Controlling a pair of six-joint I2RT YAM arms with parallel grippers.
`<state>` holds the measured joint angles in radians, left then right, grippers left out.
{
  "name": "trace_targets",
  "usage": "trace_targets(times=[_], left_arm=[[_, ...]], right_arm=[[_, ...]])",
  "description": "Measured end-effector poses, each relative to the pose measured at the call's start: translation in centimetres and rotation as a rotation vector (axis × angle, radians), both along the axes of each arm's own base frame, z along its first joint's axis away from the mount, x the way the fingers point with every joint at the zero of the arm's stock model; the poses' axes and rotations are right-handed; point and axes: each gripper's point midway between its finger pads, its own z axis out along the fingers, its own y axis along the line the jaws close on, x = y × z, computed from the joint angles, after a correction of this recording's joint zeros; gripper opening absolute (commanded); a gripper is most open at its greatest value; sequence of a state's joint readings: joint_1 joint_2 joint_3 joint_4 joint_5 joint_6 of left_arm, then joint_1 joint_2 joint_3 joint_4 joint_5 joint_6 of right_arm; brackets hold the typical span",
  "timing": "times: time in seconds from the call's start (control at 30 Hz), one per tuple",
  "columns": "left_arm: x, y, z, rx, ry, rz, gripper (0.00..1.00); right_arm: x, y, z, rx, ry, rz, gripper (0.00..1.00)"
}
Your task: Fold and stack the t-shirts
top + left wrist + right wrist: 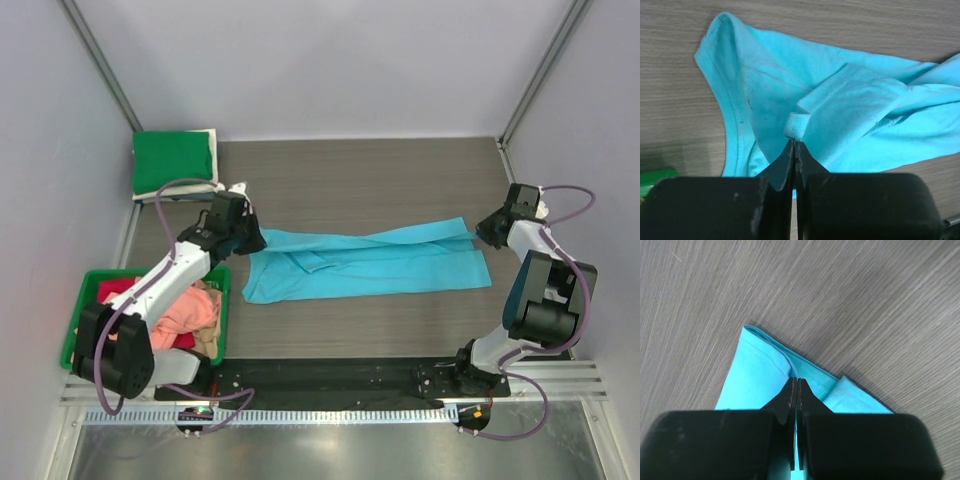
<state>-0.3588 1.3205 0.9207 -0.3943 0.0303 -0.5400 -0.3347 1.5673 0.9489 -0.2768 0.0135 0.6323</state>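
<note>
The left claw [794,142] is clenched, its tips pinching a small raised fold of the sky-blue shirt [370,265] close to the shirt's left end. From the left wrist view the cloth spreads away from the tips in loose layers, with a hemmed edge curving round on the left and a flat folded flap on the right. The right claw [793,380] is clenched too, gripping a hemmed corner of the same shirt at its far right end, where two folded edges meet in a point beyond the tips. Between the two claws the shirt lies stretched left to right across the middle of the dark wood-grain worktop [380,180], doubled over lengthwise into a long band; a narrower strip runs from the far right corner toward the left, crossing over the wider layer beneath it. At the near left, just beside the left arm, stands a green bin [72,335] holding a crumpled heap: a salmon-pink shirt [185,312] on top and a red shirt [113,292] toward its far left side. In the far left corner of the worktop, well apart from the blue shirt, a folded green shirt [172,160] rests on a folded cream shirt [178,192].
</note>
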Motion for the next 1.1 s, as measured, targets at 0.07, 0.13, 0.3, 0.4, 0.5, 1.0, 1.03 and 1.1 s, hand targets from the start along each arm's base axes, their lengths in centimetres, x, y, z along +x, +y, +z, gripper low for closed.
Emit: trace_targets(times=[0.07, 0.13, 0.3, 0.4, 0.5, 1.0, 1.03, 1.1], left_arm=[[-0.4, 0.2, -0.5, 0.006, 0.010, 0.003, 0.05], [-1.1, 0.5, -0.9, 0.013, 0.022, 0.001, 0.45], [-3.2, 1.5, -0.3, -0.006, 0.001, 0.038, 0.64], [-4.1, 2.1, 1.8, -0.039, -0.069, 0.067, 0.64], [-4.5, 2.6, 3.6, -0.068, -0.140, 0.101, 0.61], [-6.3, -4.1, -7.5, 0.027, 0.156, 0.113, 0.66], [-6.1, -4.4, -8.3, 0.031, 0.175, 0.120, 0.66], [-5.8, -5.0, -9.7, 0.042, 0.211, 0.138, 0.66]], right_arm=[[-0.3, 0.1, -0.3, 0.005, 0.003, -0.003, 0.13], [-0.6, 0.2, -0.8, 0.014, 0.012, -0.010, 0.38], [-1.2, 0.3, -1.4, 0.043, 0.022, -0.026, 0.74], [-1.0, 0.4, -0.8, 0.049, 0.002, -0.024, 0.74], [-0.4, 1.2, 0.7, 0.046, -0.045, -0.004, 0.74], [2.2, 18.0, -2.7, 0.037, 0.038, 0.515, 0.70], [1.7, 18.0, -3.5, 0.038, 0.062, 0.519, 0.70], [1.8, 17.9, -3.5, 0.031, 0.057, 0.524, 0.70]])
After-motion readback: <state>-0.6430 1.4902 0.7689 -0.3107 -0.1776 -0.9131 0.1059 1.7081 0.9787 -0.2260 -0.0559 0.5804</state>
